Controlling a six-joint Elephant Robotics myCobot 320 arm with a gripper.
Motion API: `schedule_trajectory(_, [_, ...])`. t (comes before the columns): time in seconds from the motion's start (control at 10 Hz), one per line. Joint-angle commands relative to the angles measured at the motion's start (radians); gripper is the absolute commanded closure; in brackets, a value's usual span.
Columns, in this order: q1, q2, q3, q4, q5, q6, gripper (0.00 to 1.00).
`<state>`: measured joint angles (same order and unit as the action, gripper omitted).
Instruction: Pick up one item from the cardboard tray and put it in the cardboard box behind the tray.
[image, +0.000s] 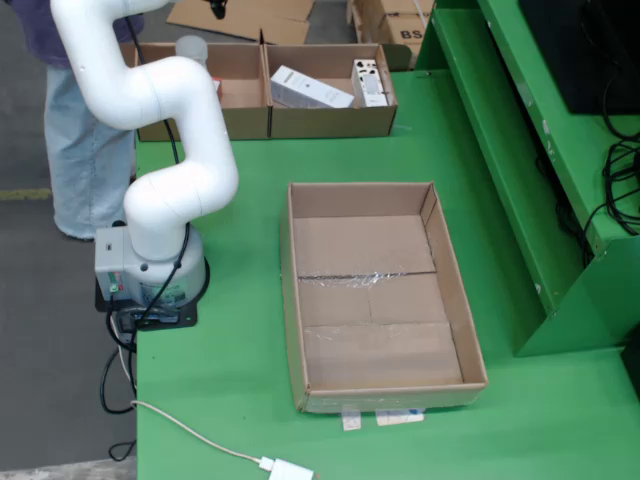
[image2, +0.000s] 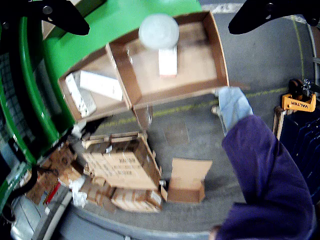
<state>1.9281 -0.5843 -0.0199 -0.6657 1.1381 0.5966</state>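
The cardboard tray (image: 455, 290) in the middle of the green table has nothing in it. Behind it stand two cardboard boxes side by side. In the fixed view, the left box (image: 245, 115) holds an upright clear bottle with a pale cap (image: 190, 48). The wrist view looks down on that box (image2: 200, 82), the bottle cap (image2: 158, 31) and a white carton (image2: 167, 61) beside it. My gripper (image2: 159, 26) is open, with its black fingers (image2: 60, 15) spread wide on either side, above the bottle and not touching it. The fixed view cuts the gripper off at the top edge.
The right box (image: 330, 120) holds two white cartons (image: 310, 88). A person in a purple top and jeans (image: 75, 130) stands at the table's left, close to the boxes. The arm's base (image: 150, 270) sits at the left edge. A raised green shelf (image: 520, 150) runs along the right.
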Motion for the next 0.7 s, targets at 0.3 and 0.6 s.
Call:
schedule_trajectory(0.3, [0.024,0.086,0.02,0.146,-0.125,-0.106,0.0])
schedule_trajectory(0.6, [-0.035,0.187,0.02,0.076,-0.173,-0.198,0.0])
